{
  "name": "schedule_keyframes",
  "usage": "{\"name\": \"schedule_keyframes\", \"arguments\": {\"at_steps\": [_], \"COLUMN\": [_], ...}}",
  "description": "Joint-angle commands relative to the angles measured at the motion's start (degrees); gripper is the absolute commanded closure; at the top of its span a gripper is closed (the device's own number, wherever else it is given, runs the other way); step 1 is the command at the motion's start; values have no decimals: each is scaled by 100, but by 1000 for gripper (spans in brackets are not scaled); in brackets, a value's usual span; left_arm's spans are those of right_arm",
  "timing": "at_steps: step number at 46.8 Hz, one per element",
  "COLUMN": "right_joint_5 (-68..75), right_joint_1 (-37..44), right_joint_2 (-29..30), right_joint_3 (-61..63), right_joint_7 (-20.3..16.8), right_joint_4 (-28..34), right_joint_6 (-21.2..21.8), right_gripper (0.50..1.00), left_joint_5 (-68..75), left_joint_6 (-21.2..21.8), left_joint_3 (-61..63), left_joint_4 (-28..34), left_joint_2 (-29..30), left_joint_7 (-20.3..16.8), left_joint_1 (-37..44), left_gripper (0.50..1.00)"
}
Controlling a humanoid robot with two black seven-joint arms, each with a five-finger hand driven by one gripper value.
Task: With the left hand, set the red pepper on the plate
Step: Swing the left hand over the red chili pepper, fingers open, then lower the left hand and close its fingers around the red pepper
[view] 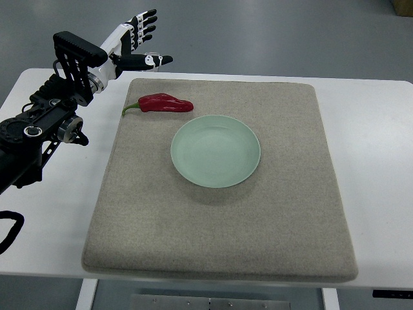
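A red pepper (164, 103) with a green stem lies on the grey mat, just up and left of the pale green plate (187, 169), not touching it. The plate holds nothing. My left hand (143, 40) hovers beyond the mat's far left corner, above and to the left of the pepper. Its fingers are spread and its thumb points right; it holds nothing. The right arm does not show.
The grey felt mat (271, 226) covers most of the white table (381, 161). My black left arm (45, 123) stretches along the table's left side. A black cable (8, 229) loops at the left edge. Grey floor lies past the far edge.
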Motion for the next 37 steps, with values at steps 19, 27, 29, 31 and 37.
{"name": "schedule_keyframes", "arguments": {"at_steps": [19, 27, 29, 31, 37], "right_joint_5": [0, 0, 0, 0, 0], "right_joint_1": [0, 0, 0, 0, 0], "right_joint_2": [0, 0, 0, 0, 0], "right_joint_3": [3, -6, -6, -6, 3], "right_joint_7": [0, 0, 0, 0, 0], "right_joint_4": [7, 7, -2, -2, -2], "right_joint_6": [0, 0, 0, 0, 0], "right_gripper": [568, 568, 568, 568, 568], "left_joint_5": [2276, 3269, 3497, 3700, 4096], "left_joint_6": [-9, 8, -1, 8, 43], "left_joint_3": [11, 11, 11, 38, 134], "left_joint_4": [63, 186, 221, 239, 247], "left_joint_2": [209, 200, 200, 200, 209], "left_joint_7": [49, 57, 57, 57, 57], "left_joint_1": [-110, -154, -171, -180, -233], "left_gripper": [561, 561, 561, 561, 561]}}
